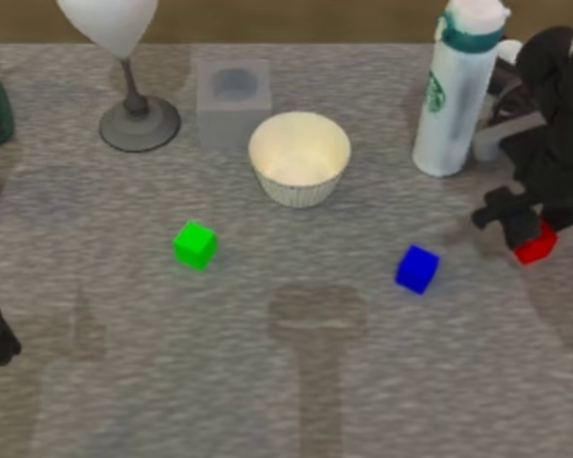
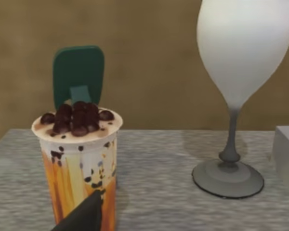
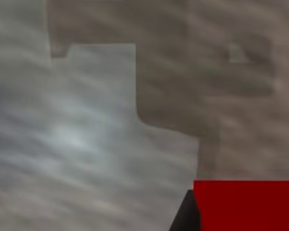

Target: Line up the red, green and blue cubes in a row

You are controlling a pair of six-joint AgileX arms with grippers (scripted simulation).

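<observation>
Nothing lined up yet — the right gripper point(image 1: 527, 239) seems clamped on the small matte red cube point(image 1: 536, 244), while the small matte green cube point(image 1: 195, 244) and deep blue cube point(image 1: 416, 269) sit well apart — the left arm's parked.

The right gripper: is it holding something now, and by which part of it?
The right gripper is at the red cube, near the table's right edge. Whether it grips the cube, and by which faces, cannot be told. The left arm is parked at left.

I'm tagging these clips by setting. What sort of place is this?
Likely a rendered tabletop test scene, not a real room: a grey table holds mixed props, a cream bowl, a white bottle, and red, green and blue cubes.
</observation>
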